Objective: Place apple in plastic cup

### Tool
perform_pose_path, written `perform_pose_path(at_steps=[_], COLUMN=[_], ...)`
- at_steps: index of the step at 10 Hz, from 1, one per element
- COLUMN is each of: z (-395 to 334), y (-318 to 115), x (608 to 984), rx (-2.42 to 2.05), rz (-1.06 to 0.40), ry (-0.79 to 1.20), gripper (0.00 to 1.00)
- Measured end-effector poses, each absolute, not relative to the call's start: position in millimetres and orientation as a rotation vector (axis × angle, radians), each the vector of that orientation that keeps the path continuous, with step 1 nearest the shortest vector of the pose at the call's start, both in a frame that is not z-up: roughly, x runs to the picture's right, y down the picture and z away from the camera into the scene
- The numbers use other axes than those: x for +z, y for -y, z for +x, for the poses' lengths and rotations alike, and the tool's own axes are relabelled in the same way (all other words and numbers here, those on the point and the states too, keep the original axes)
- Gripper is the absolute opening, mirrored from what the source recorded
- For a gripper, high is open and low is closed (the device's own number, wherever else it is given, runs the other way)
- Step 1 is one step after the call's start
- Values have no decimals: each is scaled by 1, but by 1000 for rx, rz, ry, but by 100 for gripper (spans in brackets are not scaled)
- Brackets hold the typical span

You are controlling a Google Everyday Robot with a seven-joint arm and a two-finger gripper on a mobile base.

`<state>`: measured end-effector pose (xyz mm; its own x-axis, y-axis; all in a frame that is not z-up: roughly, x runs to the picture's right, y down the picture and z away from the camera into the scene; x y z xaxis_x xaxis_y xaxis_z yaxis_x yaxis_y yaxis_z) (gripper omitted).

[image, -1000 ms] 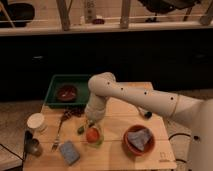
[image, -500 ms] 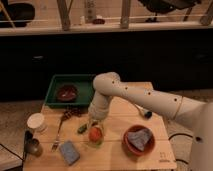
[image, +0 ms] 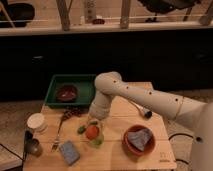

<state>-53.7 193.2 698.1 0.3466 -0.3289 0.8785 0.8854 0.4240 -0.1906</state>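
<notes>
The apple (image: 92, 132), small and orange-red, sits on the wooden table (image: 117, 150) near its front middle. It is in or right against the translucent light-green plastic cup (image: 97, 141), whose green shows around and below it. I cannot tell whether the apple rests fully inside. My gripper (image: 95, 120) hangs from the white arm (image: 145, 97) directly above the apple, very close to it or touching it.
A green tray (image: 82, 80) with a brown bowl (image: 66, 93) stands at the back left. A white round tub (image: 36, 121), a metal cup (image: 32, 146), a fork (image: 57, 137) and a blue sponge (image: 69, 152) lie at the left. A terracotta bowl with grey cloth (image: 139, 139) is at the right.
The arm's elbow has shifted slightly to the right. The gripper stays over the apple, which remains at about the same spot by the cup.
</notes>
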Motion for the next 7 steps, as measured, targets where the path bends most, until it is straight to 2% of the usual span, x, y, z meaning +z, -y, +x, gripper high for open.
perform_pose_path(at_steps=[7], z=[-52], y=[-191], x=[699], rx=[-890], rz=[-759], ry=[878], gripper=[80])
